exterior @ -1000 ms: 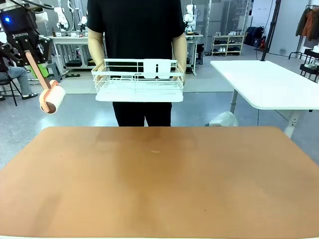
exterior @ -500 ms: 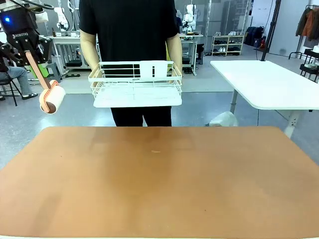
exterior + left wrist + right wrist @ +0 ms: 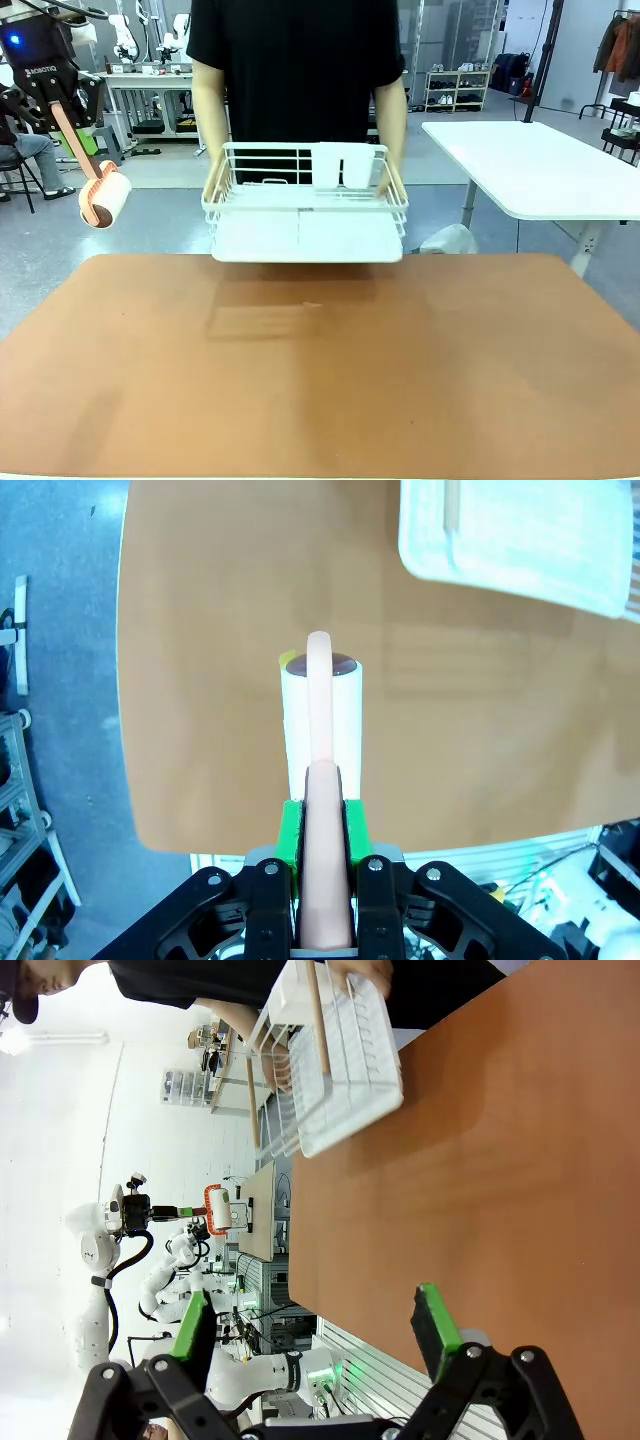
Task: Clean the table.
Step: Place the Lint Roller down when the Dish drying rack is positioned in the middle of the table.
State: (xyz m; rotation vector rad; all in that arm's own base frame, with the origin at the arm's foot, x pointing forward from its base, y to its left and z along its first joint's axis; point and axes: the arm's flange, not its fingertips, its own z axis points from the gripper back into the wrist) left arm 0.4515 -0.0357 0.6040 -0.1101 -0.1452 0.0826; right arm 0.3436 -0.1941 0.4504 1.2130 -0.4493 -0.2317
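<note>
The table (image 3: 320,380) has a bare reddish-brown top. My left gripper (image 3: 57,100) hangs high over the left part of the table, shut on the peach handle of a lint roller (image 3: 105,198) whose white roll points down. In the left wrist view the green pads (image 3: 290,832) clamp the handle of the lint roller (image 3: 320,715) above the table (image 3: 200,630). My right gripper (image 3: 312,1332) stands open, nothing between its fingers, over the table (image 3: 500,1180). A person holds a white wire rack (image 3: 305,205) in both hands just above the table's far edge.
The white wire rack (image 3: 520,530) also hangs over the far part of the table in the left wrist view and, as rack (image 3: 335,1055), in the right wrist view. A white-topped table (image 3: 540,165) stands at the back right.
The person has stepped closer and lowered the wire rack from chest height to just above the table's far edge. My left arm and the roller have stayed still.
</note>
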